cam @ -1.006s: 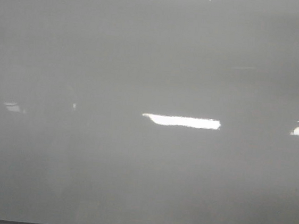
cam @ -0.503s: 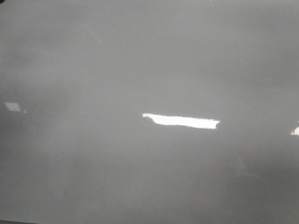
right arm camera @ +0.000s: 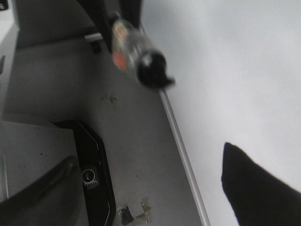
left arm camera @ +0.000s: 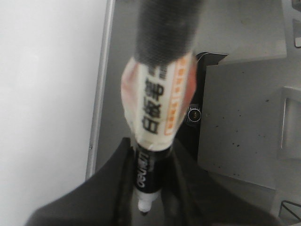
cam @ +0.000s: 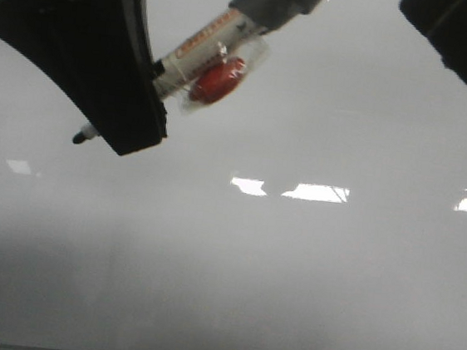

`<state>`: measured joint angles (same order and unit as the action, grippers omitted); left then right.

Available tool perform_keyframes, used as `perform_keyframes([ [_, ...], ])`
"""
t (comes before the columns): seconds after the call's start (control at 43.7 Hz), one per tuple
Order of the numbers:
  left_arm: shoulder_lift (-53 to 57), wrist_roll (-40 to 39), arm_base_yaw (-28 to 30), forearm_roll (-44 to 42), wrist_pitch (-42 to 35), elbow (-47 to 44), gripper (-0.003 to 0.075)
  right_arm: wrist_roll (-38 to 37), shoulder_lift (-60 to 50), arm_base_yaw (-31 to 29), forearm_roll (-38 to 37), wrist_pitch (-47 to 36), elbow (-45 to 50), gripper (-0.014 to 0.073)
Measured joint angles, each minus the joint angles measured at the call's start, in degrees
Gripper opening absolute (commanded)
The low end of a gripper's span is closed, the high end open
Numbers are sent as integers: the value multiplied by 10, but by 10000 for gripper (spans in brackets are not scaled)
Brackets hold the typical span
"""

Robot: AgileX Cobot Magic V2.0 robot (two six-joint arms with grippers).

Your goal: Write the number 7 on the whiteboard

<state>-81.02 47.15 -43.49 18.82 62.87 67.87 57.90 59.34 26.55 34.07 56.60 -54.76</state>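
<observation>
Hovering marker [cam: 197, 61], bare whiteboard [cam: 289, 281] below

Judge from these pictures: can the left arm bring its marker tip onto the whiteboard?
Probably yes. The left gripper holds the marker, tip uncapped, and nothing lies between it and the bare whiteboard.

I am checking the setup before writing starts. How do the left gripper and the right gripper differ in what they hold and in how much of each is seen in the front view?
The left gripper is shut on the marker, tip uncapped; the right gripper holds nothing visible. The left gripper fills the upper left; of the right, only a dark corner shows upper right. Both are black and hang in front of the whiteboard, which bears no mark.
</observation>
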Motion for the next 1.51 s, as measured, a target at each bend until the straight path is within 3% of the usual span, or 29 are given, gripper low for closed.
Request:
perform_keyframes([
  [0.16, 0, 1, -27, 0, -8, 0, -21, 29, 10, 31, 29, -18, -1, 517],
  [0.48, 0, 1, -30, -4, -8, 0, -21, 33, 61, 65, 38, -55, -1, 517],
  [0.846, 0, 1, -30, -5, -8, 0, -21, 33, 78, 65, 67, -68, -22, 509],
  [1.029, 0, 1, -30, -6, -8, 0, -21, 33, 84, 65, 68, -68, -23, 344],
  [1.235, 0, 1, -30, -8, -9, 0, -20, 33, 97, 65, 68, -62, -23, 251],
  [1.441, 0, 1, -30, -9, -11, 0, -15, 33, 98, 65, 70, -51, -23, 10],
  [1.509, 0, 1, -30, -9, -11, 0, 31, 33, 98, 65, 70, -51, -23, -53],
])
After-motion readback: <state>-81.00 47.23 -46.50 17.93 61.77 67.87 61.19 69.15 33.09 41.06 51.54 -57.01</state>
